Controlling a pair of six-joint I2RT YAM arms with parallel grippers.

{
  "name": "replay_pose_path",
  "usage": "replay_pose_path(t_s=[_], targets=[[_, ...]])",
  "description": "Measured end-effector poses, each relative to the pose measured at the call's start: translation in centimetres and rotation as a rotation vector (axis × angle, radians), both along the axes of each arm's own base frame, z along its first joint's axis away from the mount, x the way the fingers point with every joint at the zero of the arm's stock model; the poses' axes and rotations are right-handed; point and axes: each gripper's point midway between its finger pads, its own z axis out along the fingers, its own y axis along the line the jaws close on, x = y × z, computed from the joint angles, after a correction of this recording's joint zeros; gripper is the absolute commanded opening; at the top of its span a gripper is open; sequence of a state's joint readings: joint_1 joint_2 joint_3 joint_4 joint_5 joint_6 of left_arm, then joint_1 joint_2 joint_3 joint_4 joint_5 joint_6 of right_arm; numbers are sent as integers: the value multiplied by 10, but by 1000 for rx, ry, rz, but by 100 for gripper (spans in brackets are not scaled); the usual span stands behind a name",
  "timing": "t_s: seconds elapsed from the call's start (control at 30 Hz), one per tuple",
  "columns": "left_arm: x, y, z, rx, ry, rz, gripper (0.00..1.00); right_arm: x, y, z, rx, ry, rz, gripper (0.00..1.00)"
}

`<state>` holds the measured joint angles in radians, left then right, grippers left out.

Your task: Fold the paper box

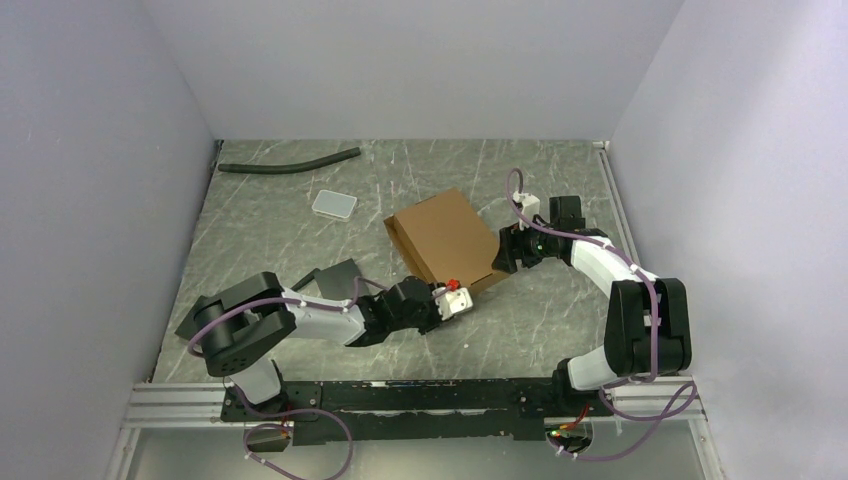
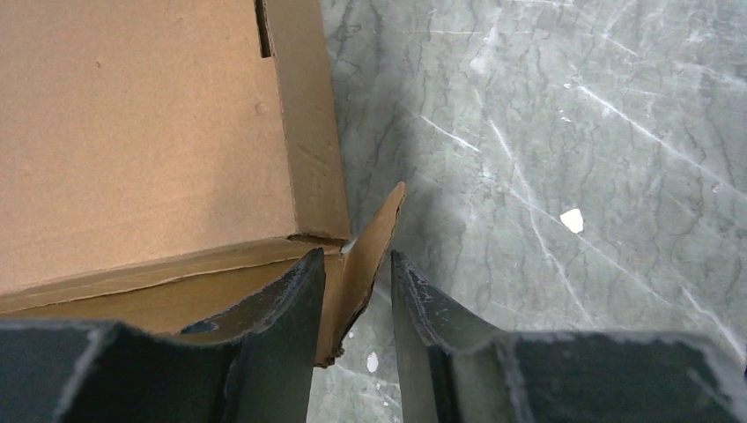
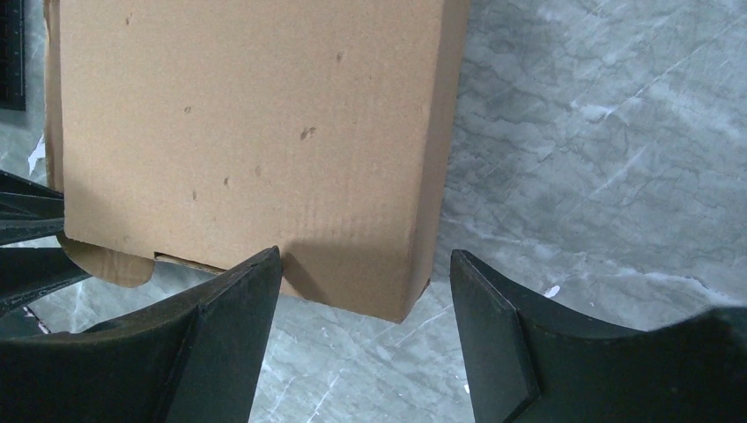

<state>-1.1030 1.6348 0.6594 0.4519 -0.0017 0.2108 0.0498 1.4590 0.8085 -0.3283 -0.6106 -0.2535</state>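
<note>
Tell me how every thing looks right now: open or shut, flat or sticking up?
paper box, folded shut, with one small flap sticking out at a corner.
left gripper, open, straddling that flap.
right gripper, open wide around another box corner.
black hose, lying bent.
white tray, lying flat.
black slab, lying flat.
</note>
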Motion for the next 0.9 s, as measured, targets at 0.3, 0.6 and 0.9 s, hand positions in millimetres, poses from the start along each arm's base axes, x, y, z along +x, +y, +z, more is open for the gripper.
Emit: replay_pose_path(t_s=[0.3,0.6,0.9], targets=[[-2,-2,0,-10,14,-6,14,0,0,-1,1,2,1,73],[-1,1,-1,-27,18,10,0,0,1,-2,2,9,3,73],[-1,8,-2,-70,33,43,0,1,3,-4,6,23,0,72]])
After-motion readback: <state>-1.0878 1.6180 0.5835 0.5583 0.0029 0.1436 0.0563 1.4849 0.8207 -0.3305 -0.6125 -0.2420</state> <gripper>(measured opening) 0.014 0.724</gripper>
